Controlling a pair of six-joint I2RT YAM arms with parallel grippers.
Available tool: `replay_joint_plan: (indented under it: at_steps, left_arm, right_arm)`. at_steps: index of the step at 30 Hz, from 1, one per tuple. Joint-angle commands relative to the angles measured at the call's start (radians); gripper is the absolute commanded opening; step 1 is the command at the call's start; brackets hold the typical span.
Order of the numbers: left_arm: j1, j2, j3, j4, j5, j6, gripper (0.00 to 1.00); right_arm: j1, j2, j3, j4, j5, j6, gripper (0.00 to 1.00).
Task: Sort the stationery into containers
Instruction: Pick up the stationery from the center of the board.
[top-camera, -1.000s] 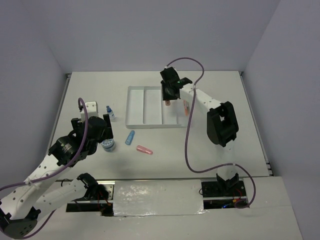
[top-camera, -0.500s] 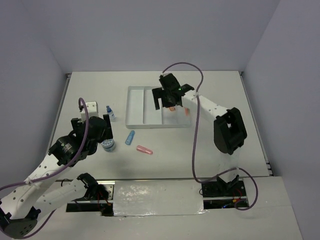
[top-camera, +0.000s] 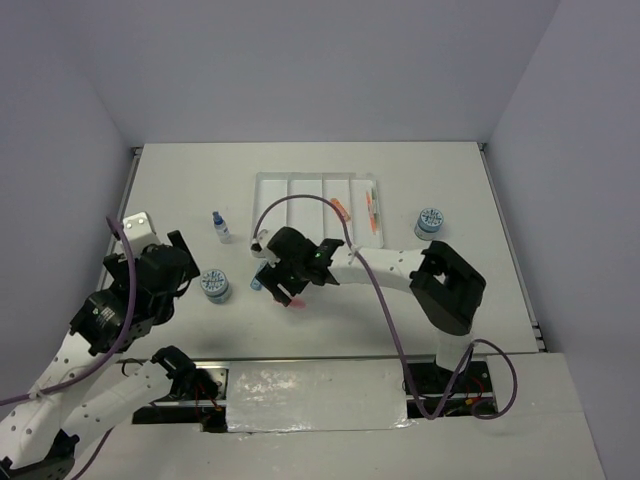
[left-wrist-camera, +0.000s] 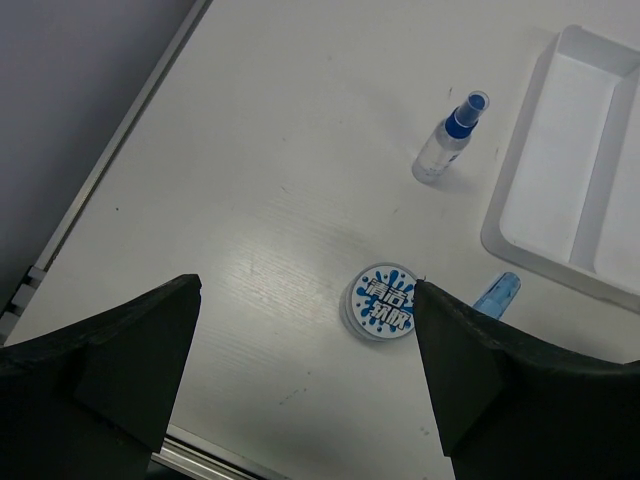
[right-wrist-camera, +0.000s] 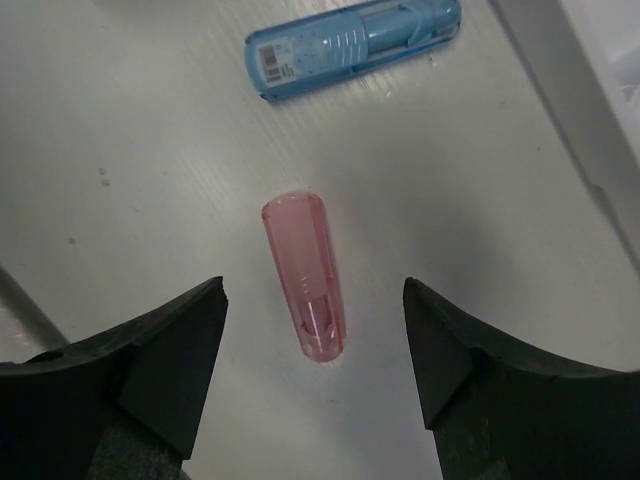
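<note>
The white tray (top-camera: 270, 215) stands at the middle back; an orange stick (top-camera: 341, 209) and thin orange and green pens (top-camera: 370, 212) lie in its right compartments. My right gripper (top-camera: 283, 290) is open, low over the pink stick (right-wrist-camera: 305, 275), which lies on the table between its fingers. The blue stick (right-wrist-camera: 350, 35) lies just beyond it. My left gripper (top-camera: 185, 262) is open and empty, above and left of a patterned disc (left-wrist-camera: 385, 302). The blue-capped bottle (left-wrist-camera: 450, 140) stands left of the tray (left-wrist-camera: 590, 180). A second disc (top-camera: 430, 220) sits right of the tray.
A small white block (top-camera: 135, 224) at the far left is part of my left gripper. The right arm's cable (top-camera: 300, 198) loops over the tray. The table's front edge (top-camera: 320, 360) runs just below both grippers.
My right arm swung from over the tray down to the near left, above the pink stick. The orange stick now lies in the tray. My left gripper drew back left from the disc.
</note>
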Motion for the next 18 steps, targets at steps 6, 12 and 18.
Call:
replay_joint_plan:
  at_steps: [6, 12, 18]
  left_arm:
    - [0.005, 0.037, 0.024, 0.026, 0.003, 0.01, 0.99]
    - [0.005, 0.028, 0.02, 0.04, 0.009, 0.023, 0.99]
    - [0.005, 0.017, 0.014, 0.052, 0.021, 0.035, 0.99]
  right_arm:
    - [0.013, 0.137, 0.039, 0.018, -0.056, -0.111, 0.68]
    - [0.038, 0.155, 0.022, 0.014, -0.047, -0.102, 0.37]
    - [0.078, 0.034, -0.09, 0.077, -0.007, -0.054, 0.0]
